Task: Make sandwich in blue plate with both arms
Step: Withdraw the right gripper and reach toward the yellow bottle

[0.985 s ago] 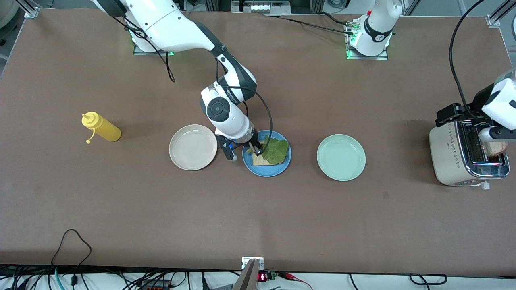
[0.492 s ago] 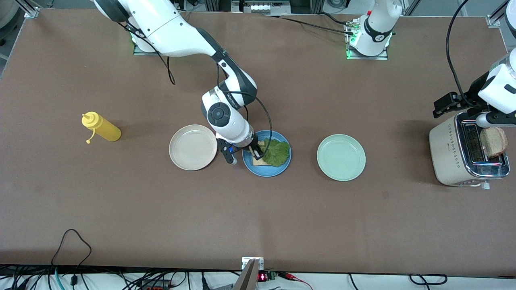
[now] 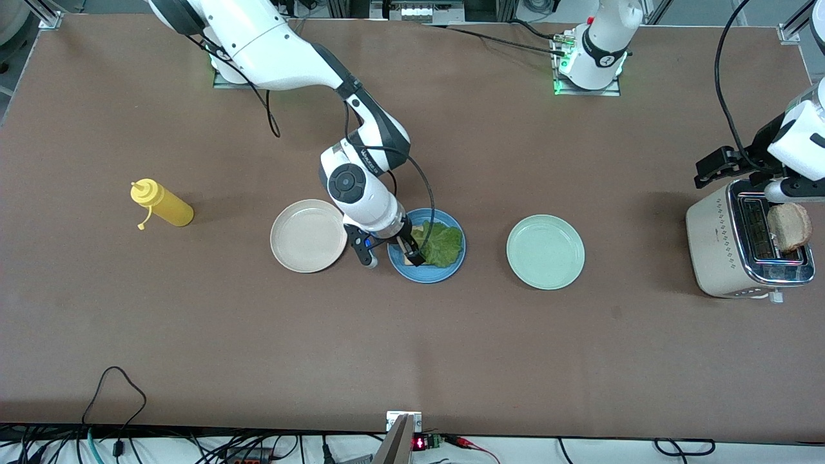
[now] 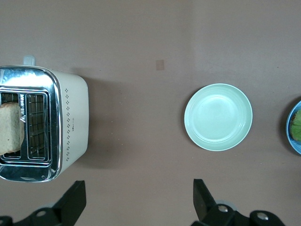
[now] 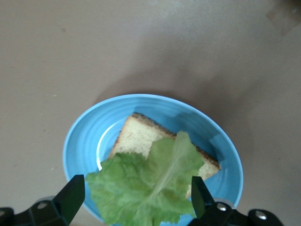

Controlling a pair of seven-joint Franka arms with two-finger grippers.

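The blue plate (image 3: 427,274) holds one bread slice (image 5: 141,136) with a green lettuce leaf (image 3: 443,243) lying on it. My right gripper (image 3: 410,248) hangs open just over the plate, at the rim toward the cream plate. In the right wrist view my right gripper (image 5: 136,194) straddles the lettuce (image 5: 146,186) and the blue plate (image 5: 82,141) without holding it. A second bread slice (image 3: 790,225) stands in the toaster (image 3: 722,251). My left gripper (image 3: 787,191) is open and empty over the toaster; in its wrist view my left gripper (image 4: 138,194) shows only bare table between its tips.
A cream plate (image 3: 308,235) sits beside the blue plate toward the right arm's end, and a mint-green plate (image 3: 545,251) toward the left arm's end. A yellow squeeze bottle (image 3: 162,205) lies beyond the cream plate. The toaster (image 4: 47,127) and the bread slice (image 4: 10,131) show in the left wrist view.
My left hand stayed open over the toaster, and the bread slice stays in it. My right gripper shifted slightly nearer the front camera over the plate; the lettuce lies on the bread.
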